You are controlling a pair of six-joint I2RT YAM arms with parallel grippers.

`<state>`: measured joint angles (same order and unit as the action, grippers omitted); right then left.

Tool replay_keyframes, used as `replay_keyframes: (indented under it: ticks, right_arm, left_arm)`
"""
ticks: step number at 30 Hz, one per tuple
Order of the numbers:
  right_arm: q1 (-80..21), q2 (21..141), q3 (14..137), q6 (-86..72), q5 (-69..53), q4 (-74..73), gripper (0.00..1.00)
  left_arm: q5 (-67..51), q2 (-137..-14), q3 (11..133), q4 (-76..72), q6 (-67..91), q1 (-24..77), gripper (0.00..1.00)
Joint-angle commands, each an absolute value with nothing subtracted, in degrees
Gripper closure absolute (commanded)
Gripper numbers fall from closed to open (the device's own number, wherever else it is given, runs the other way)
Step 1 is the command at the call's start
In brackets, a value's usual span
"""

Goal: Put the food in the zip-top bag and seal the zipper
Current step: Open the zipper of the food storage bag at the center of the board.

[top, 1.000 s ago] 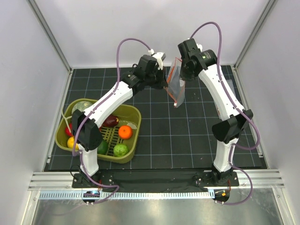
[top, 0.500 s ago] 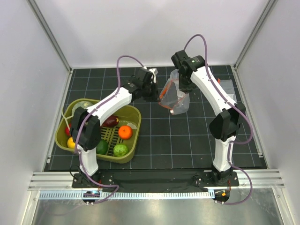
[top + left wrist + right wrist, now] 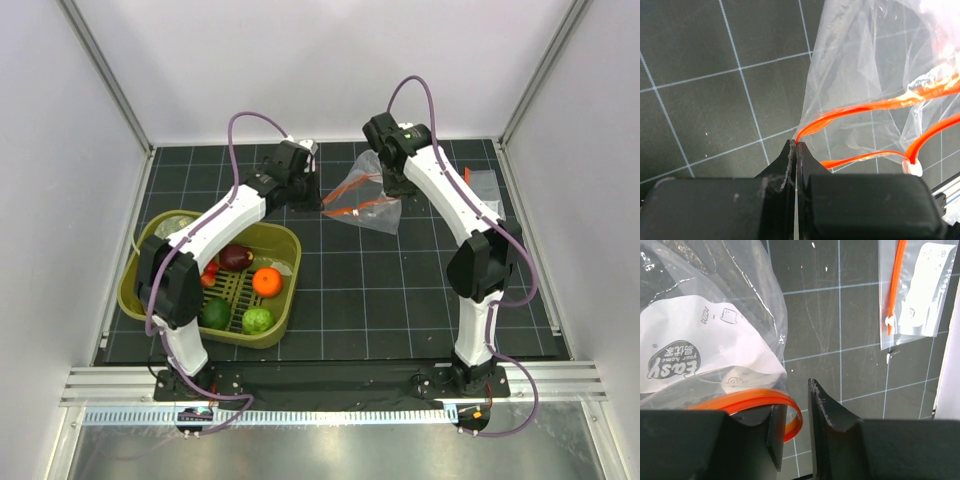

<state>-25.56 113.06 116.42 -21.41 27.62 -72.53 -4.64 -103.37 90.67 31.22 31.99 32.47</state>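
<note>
The clear zip-top bag [image 3: 368, 208] hangs slack above the black mat at the back centre, its orange-red zipper [image 3: 362, 206] stretched across it. My left gripper [image 3: 316, 197] is shut on the zipper's left end; the left wrist view shows the strip [image 3: 850, 110] running out from my closed fingertips [image 3: 796, 144]. My right gripper [image 3: 390, 183] is over the bag's right side with its jaws apart; the strip [image 3: 747, 399] curls round one finger and into the gap [image 3: 796, 401], not pinched. The food sits in the olive basket [image 3: 292, 240]: an orange [image 3: 266, 281], a pale-green round one [image 3: 258, 320], a dark red-purple one [image 3: 236, 257].
A second flat clear bag [image 3: 486, 184] with an orange strip lies at the back right; it also shows in the right wrist view [image 3: 920, 290]. A dark green piece [image 3: 215, 313] and red pieces [image 3: 208, 275] are also in the basket. White walls enclose the mat.
Both arms have come down and the bag, held up in the air before, now hangs lower above the mat. My left gripper has moved left, drawing the zipper out.
</note>
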Motion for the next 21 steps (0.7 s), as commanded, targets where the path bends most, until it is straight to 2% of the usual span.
replay_keyframes:
  ticks: [1,6,15,17,18,19,21]
  right_arm:
    - [-25.66,109.78,116.9,-20.47,29.01,-70.49,0.7]
    - [-26.37,106.79,114.18,-21.09,20.93,-64.18,0.69]
    - [-28.39,103.54,109.87,-19.95,10.82,-55.29,0.6]
    - [-28.39,103.8,109.95,-19.6,9.85,-54.41,0.66]
    - [-28.39,103.97,110.04,-19.51,9.67,-54.4,0.7]
    - [-28.39,104.24,110.56,-19.51,9.84,-54.58,0.79]
    - [-28.39,105.03,111.27,-19.25,10.37,-55.46,0.85]
  left_arm:
    - [-5.88,-101.77,90.96,31.91,29.1,32.26,1.0]
    - [-13.95,-103.09,91.84,28.57,27.6,32.34,1.0]
    - [-16.08,-104.59,94.66,28.39,25.93,32.61,1.0]
    - [-16.17,-104.5,94.48,28.3,25.67,32.61,1.0]
    - [-16.17,-104.59,94.48,28.3,25.58,32.61,1.0]
    - [-16.08,-104.59,94.48,28.3,25.49,32.61,1.0]
    - [-15.91,-104.68,94.75,28.39,25.49,32.61,1.0]
